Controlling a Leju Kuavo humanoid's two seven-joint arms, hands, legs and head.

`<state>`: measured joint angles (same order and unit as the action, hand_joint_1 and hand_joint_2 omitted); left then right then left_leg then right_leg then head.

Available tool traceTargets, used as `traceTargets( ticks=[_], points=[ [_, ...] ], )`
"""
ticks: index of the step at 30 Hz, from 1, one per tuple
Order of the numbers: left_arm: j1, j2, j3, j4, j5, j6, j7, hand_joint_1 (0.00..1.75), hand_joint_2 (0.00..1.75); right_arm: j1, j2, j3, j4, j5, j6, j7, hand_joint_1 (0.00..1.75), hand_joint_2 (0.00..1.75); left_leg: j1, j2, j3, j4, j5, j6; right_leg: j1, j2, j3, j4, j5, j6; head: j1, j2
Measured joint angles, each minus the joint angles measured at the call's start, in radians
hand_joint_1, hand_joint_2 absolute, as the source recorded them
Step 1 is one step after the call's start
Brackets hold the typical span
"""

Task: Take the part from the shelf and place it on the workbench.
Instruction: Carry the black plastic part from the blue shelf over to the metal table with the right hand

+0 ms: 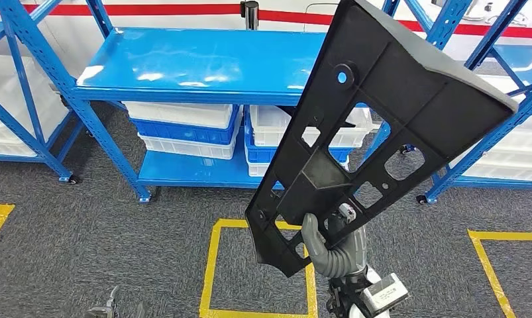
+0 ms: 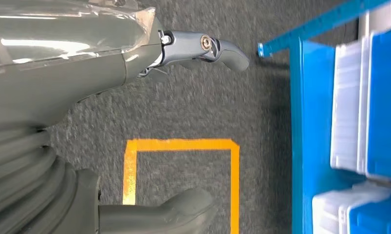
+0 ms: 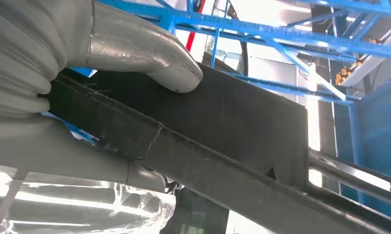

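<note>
Right hand (image 1: 330, 246) grips the lower end of the black part (image 1: 375, 126), thumb pressed on one face and the other fingers wrapped behind, holding it up tilted in the air in front of the blue shelf (image 1: 203, 63). White and blue bins (image 1: 183, 129) sit on the shelf's lower level. Below the part, yellow tape (image 1: 213, 265) marks a square on the grey carpet. Left hand (image 2: 110, 122) hangs over the carpet, fingers (image 2: 203, 48) apart and holding nothing.
</note>
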<state>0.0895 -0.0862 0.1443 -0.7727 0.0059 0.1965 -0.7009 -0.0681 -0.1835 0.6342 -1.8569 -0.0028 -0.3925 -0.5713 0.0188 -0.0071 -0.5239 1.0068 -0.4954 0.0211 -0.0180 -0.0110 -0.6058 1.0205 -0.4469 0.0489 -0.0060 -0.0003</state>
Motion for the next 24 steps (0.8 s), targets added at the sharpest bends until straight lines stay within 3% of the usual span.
traceTargets(
  ticks=[2,4,5,6,8,9,11,12,14,15,16,18,19,20,21,22,24],
  points=[
    [0.001,-0.001,0.009,-0.003,-0.001,0.0,0.0,0.0,1.75,-0.001,0.002,0.003,0.003,0.0,0.001,0.001,1.75,1.75,-0.006,0.005,-0.026,-0.003,0.025,0.027,-0.002,0.003,-0.038,0.086,-0.081,-0.016,0.004,0.0],
    [0.002,-0.001,0.016,-0.006,-0.004,-0.001,0.0,0.0,1.75,-0.001,0.004,0.005,0.007,0.002,0.007,0.002,1.75,1.75,-0.014,0.004,-0.058,-0.003,0.049,0.038,-0.001,0.004,-0.073,0.215,-0.156,-0.027,0.01,0.0],
    [0.004,-0.001,0.02,-0.009,-0.008,-0.002,0.0,0.0,1.75,-0.002,0.006,0.005,0.01,0.005,0.011,0.005,1.75,1.75,-0.017,0.002,-0.075,-0.003,0.061,0.04,0.0,0.005,-0.076,0.26,-0.162,-0.024,0.011,0.0],
    [0.006,-0.003,0.024,-0.012,-0.013,-0.003,0.0,0.0,1.75,-0.003,0.008,0.006,0.013,0.011,0.015,0.007,1.75,1.75,-0.021,-0.002,-0.092,-0.002,0.073,0.04,0.003,0.006,-0.067,0.279,-0.147,-0.018,0.012,0.0],
    [0.009,-0.008,0.032,-0.018,-0.026,-0.002,0.0,0.0,1.75,-0.008,0.014,0.008,0.019,0.028,0.019,0.015,1.75,1.75,-0.024,-0.011,-0.123,-0.002,0.099,0.037,0.011,0.018,0.001,0.219,-0.094,-0.009,0.012,0.0],
    [0.01,-0.011,0.036,-0.021,-0.031,0.0,0.0,0.0,1.75,-0.012,0.018,0.009,0.02,0.036,0.019,0.018,1.75,1.75,-0.027,-0.017,-0.136,-0.001,0.111,0.033,0.016,0.032,0.062,0.149,-0.085,-0.014,0.012,0.0],
    [0.009,-0.018,0.043,-0.025,-0.037,0.004,0.0,0.0,1.75,-0.022,0.026,0.011,0.023,0.047,0.021,0.023,1.75,1.75,-0.031,-0.029,-0.15,0.0,0.135,0.026,0.025,0.055,0.163,0.0,-0.108,-0.031,0.011,0.0],
    [0.01,-0.02,0.046,-0.027,-0.038,0.005,0.0,0.0,1.75,-0.026,0.03,0.011,0.024,0.05,0.022,0.024,1.75,1.75,-0.033,-0.035,-0.153,-0.001,0.145,0.021,0.028,0.056,0.188,-0.043,-0.121,-0.039,0.01,0.0],
    [0.014,-0.022,0.055,-0.028,-0.039,0.005,0.0,0.0,1.75,-0.03,0.034,0.013,0.027,0.052,0.023,0.025,1.75,1.75,-0.031,-0.046,-0.159,-0.002,0.159,0.01,0.024,0.041,0.187,-0.064,-0.119,-0.051,0.007,0.0],
    [0.017,-0.022,0.059,-0.029,-0.039,0.005,0.0,0.0,1.75,-0.031,0.037,0.013,0.029,0.053,0.026,0.027,1.75,1.75,-0.028,-0.043,-0.165,0.01,0.146,0.004,0.018,0.032,0.185,-0.066,-0.111,-0.06,0.006,0.0],
    [0.019,-0.023,0.063,-0.03,-0.04,0.005,0.0,0.0,1.75,-0.033,0.04,0.014,0.031,0.054,0.029,0.028,1.75,1.75,-0.025,-0.036,-0.176,0.037,0.116,-0.003,0.013,0.022,0.181,-0.068,-0.103,-0.068,0.004,0.0],
    [0.02,-0.024,0.069,-0.031,-0.044,0.005,0.0,0.0,1.75,-0.036,0.046,0.014,0.035,0.055,0.038,0.033,1.75,1.75,-0.014,-0.015,-0.21,0.148,0.025,-0.019,0.012,0.002,0.17,-0.068,-0.089,-0.079,0.0,0.0],
    [0.02,-0.025,0.074,-0.032,-0.047,0.004,0.0,0.0,1.75,-0.037,0.048,0.015,0.038,0.055,0.043,0.035,1.75,1.75,-0.008,-0.009,-0.228,0.211,-0.008,-0.028,0.012,-0.009,0.164,-0.068,-0.084,-0.079,-0.001,0.0],
    [0.022,-0.026,0.079,-0.032,-0.049,0.003,0.0,0.0,1.75,-0.038,0.05,0.015,0.041,0.054,0.048,0.036,1.75,1.75,-0.001,-0.005,-0.237,0.259,-0.022,-0.036,0.012,-0.019,0.158,-0.067,-0.081,-0.077,-0.001,0.0],
    [0.024,-0.027,0.084,-0.033,-0.051,0.003,0.0,0.0,1.75,-0.038,0.052,0.015,0.045,0.054,0.051,0.037,1.75,1.75,0.007,-0.001,-0.229,0.274,-0.017,-0.044,0.011,-0.029,0.153,-0.066,-0.078,-0.074,-0.002,0.0],
    [0.026,-0.028,0.088,-0.033,-0.052,0.002,0.0,0.0,1.75,-0.039,0.054,0.016,0.048,0.054,0.053,0.038,1.75,1.75,0.015,0.005,-0.203,0.252,0.001,-0.051,0.009,-0.039,0.149,-0.065,-0.076,-0.071,-0.002,0.0],
    [0.029,-0.031,0.092,-0.037,-0.056,0.001,0.0,0.0,1.75,-0.04,0.058,0.016,0.051,0.054,0.054,0.039,1.75,1.75,0.026,0.037,-0.107,0.126,0.032,-0.065,0.007,-0.057,0.147,-0.061,-0.077,-0.061,-0.003,0.0]
  ],
)
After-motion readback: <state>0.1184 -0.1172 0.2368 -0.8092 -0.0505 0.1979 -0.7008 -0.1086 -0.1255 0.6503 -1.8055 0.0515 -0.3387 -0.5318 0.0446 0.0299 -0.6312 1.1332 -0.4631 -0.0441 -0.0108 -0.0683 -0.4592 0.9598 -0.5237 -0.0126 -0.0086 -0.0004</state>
